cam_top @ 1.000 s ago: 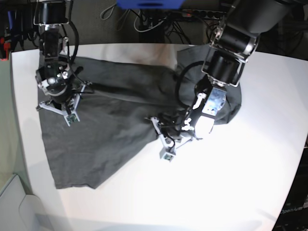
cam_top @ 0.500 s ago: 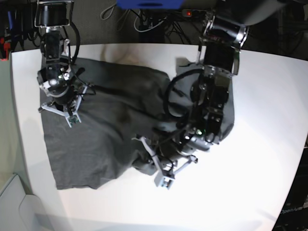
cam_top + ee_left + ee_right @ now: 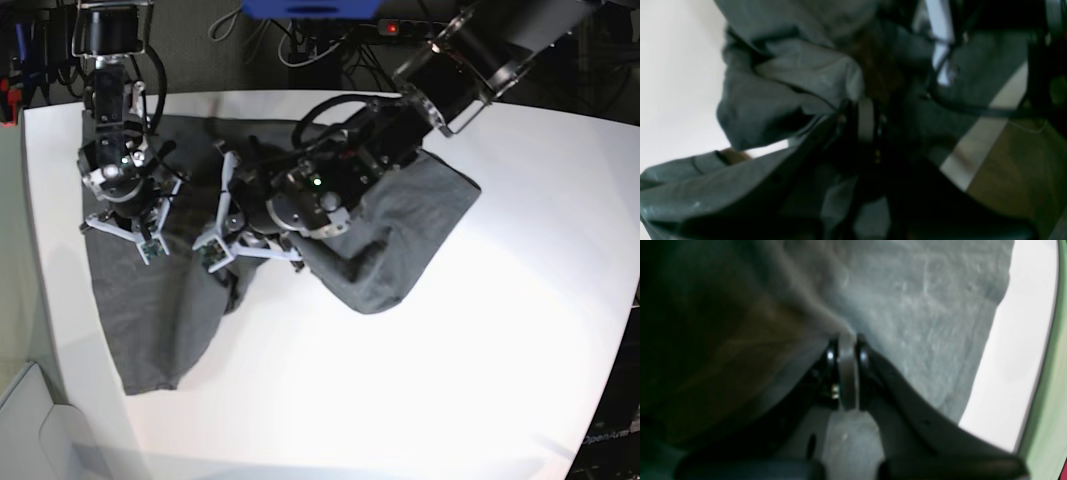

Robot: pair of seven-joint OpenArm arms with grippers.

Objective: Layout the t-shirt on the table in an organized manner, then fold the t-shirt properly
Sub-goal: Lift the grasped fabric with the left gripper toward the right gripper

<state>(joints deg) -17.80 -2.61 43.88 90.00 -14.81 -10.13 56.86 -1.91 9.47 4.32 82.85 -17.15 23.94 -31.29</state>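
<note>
The dark grey t-shirt (image 3: pixel 400 240) lies bunched across the white table (image 3: pixel 450 380), one part trailing toward the front left and another spread to the right. My left gripper (image 3: pixel 232 215) reaches across to the shirt's middle left and is shut on a pinched fold of the t-shirt (image 3: pixel 790 83); its fingers (image 3: pixel 867 116) show closed in the left wrist view. My right gripper (image 3: pixel 125 215) stands at the shirt's left edge, shut on a ridge of the t-shirt (image 3: pixel 923 306) between its fingertips (image 3: pixel 860 353).
A green surface (image 3: pixel 12 300) borders the table's curved left edge, also the green surface (image 3: pixel 1050 373) in the right wrist view. Cables and a blue object (image 3: pixel 310 8) sit behind the table. A pale box (image 3: pixel 30 430) is at the front left corner.
My left arm has swung from the front centre toward the back left, dragging the held cloth over the shirt and doubling it up. The right arm has stayed put.
</note>
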